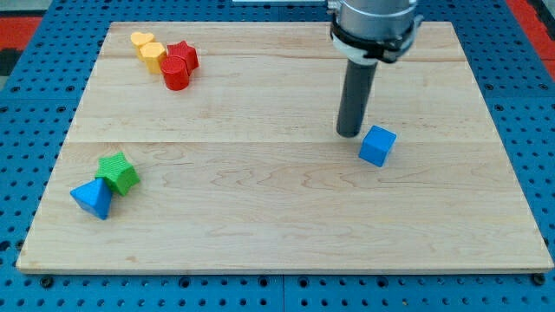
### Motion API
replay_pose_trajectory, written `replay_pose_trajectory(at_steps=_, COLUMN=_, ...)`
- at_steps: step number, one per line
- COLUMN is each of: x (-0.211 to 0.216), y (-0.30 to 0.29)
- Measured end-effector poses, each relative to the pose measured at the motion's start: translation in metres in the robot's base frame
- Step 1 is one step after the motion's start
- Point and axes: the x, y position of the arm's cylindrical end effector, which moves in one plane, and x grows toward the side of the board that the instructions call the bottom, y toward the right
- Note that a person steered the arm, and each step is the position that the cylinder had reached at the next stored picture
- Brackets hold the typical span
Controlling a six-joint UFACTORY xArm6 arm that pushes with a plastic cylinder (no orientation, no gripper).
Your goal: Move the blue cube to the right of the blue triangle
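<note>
Blue cube [377, 146] right of board centre, just beside my tip [349, 134]; blue triangle [93, 198] near bottom-left corner, touching green star [118, 172]. No pincer fitted.

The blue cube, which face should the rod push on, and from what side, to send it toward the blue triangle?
Push the blue cube on its view-right face, coming round from the right. My tip now sits at its upper left; the blue triangle lies far left and lower.

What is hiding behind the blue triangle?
A green star sits right behind the blue triangle, toward the view's top, touching it. The triangle covers the star's lower left edge, so that bit cannot be seen. Nothing else shows there.
</note>
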Motion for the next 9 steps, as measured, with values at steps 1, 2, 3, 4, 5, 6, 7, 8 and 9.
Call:
replay_pose_trajectory(at_steps=1, x=0.001, y=0.073)
replay_pose_trajectory(at_steps=2, x=0.027, y=-0.014)
replay_pose_trajectory(at_steps=3, x=0.05, y=-0.01)
replay_pose_trajectory(at_steps=4, x=0.05, y=0.052)
replay_pose_trajectory(at_steps=5, x=0.049, y=0.092)
replay_pose_trajectory(at_steps=6, x=0.058, y=0.142)
replay_pose_trajectory(at_steps=7, x=0.081, y=0.098)
replay_pose_trajectory(at_steps=8, x=0.092, y=0.051)
replay_pose_trajectory(at_steps=9, x=0.104, y=0.047)
